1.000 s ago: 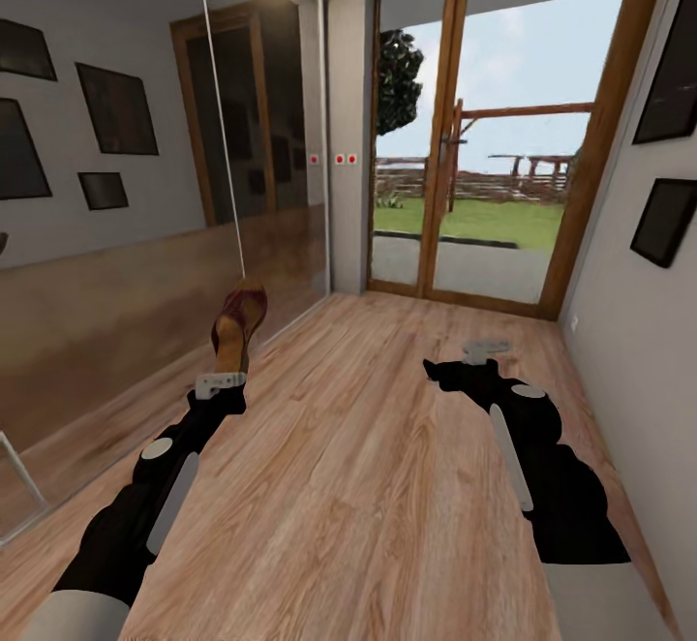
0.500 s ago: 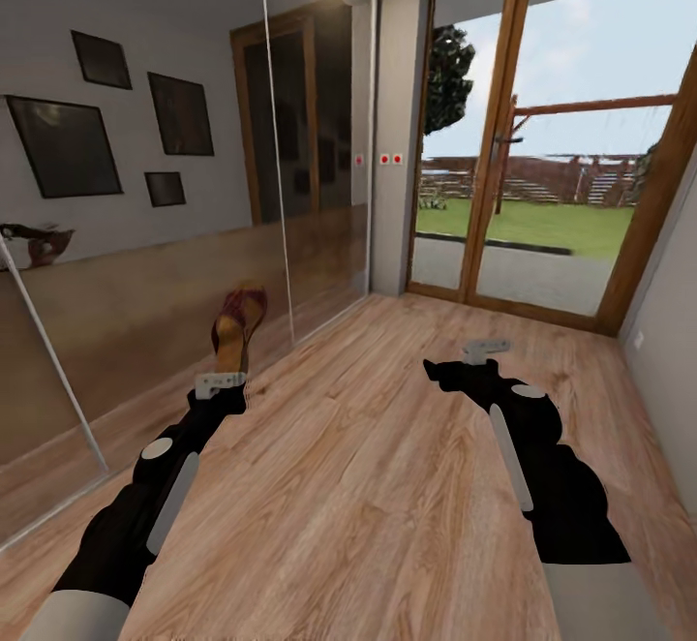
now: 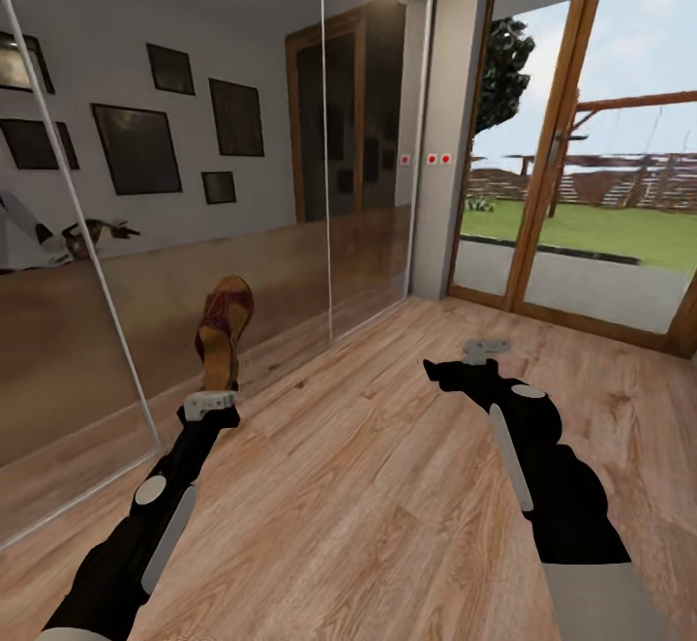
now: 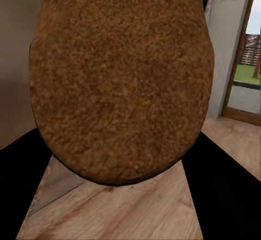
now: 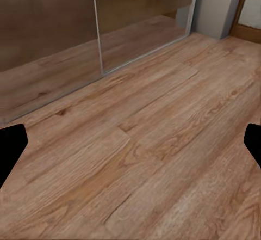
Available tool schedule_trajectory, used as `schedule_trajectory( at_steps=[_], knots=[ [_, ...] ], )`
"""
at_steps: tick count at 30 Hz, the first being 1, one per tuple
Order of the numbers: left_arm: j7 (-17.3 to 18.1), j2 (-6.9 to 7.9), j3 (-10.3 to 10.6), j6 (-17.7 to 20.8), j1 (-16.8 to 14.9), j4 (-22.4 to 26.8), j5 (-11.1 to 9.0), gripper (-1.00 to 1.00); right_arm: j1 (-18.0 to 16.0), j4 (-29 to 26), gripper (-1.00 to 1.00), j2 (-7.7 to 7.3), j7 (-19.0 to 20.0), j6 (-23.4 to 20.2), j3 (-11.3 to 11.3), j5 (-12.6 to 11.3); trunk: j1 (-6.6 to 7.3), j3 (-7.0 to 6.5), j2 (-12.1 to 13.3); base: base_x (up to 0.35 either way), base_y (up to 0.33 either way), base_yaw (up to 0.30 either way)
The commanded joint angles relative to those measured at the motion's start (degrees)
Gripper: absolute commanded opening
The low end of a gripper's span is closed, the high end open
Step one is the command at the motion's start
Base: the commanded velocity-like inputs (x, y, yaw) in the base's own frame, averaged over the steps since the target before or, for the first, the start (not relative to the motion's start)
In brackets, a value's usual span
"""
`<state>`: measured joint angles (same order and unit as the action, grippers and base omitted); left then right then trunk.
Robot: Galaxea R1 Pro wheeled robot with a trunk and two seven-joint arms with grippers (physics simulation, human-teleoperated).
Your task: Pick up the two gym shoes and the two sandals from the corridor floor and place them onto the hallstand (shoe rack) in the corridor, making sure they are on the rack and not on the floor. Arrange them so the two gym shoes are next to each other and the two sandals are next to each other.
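Left pincer (image 3: 210,403) clenched on dark brown leather sandal with tan footbed (image 3: 222,327), held upright at 10 o'clock, above light wood-plank corridor floor (image 3: 387,486). Right pincer (image 3: 484,349) released, empty. Risk: sandal slips during transit or clips mirrored wall panels (image 3: 232,186) close beside it.

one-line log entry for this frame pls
phase: in transit | left gripper: holding sandal upright | right gripper: open, empty, above corridor floor | hallstand: not seen

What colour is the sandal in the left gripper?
Dark brown sandal with tan footbed; head view.
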<state>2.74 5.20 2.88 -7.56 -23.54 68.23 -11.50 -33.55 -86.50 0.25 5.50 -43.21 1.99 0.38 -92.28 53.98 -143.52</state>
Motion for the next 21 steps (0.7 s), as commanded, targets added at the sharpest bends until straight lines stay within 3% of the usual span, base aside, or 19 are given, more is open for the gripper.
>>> schedule_trajectory(
  at_steps=[1, 13, 21],
  knots=[
    [0.20, 0.05, 0.10, -1.41, 0.32, -0.17, -0.61, -1.00, -0.03, -0.08, 1.00, 0.01, 0.22, -0.29, -0.06, 0.06, 0.01, 0.06, -0.02, 0.000, 0.000, 0.289],
    [0.13, 0.07, 0.09, -3.51, 0.95, -0.37, -0.63, -1.00, -0.03, -0.08, 1.00, 0.01, 0.22, -0.29, -0.06, 0.06, 0.01, 0.06, -0.02, 0.005, 0.000, 0.289],
    [0.08, 0.07, 0.10, -3.52, 0.95, -0.37, -0.63, -1.00, -0.03, -0.08, 1.00, 0.01, 0.22, -0.29, -0.06, 0.06, 0.01, 0.06, -0.02, 0.231, -0.033, 0.289]
  ],
)
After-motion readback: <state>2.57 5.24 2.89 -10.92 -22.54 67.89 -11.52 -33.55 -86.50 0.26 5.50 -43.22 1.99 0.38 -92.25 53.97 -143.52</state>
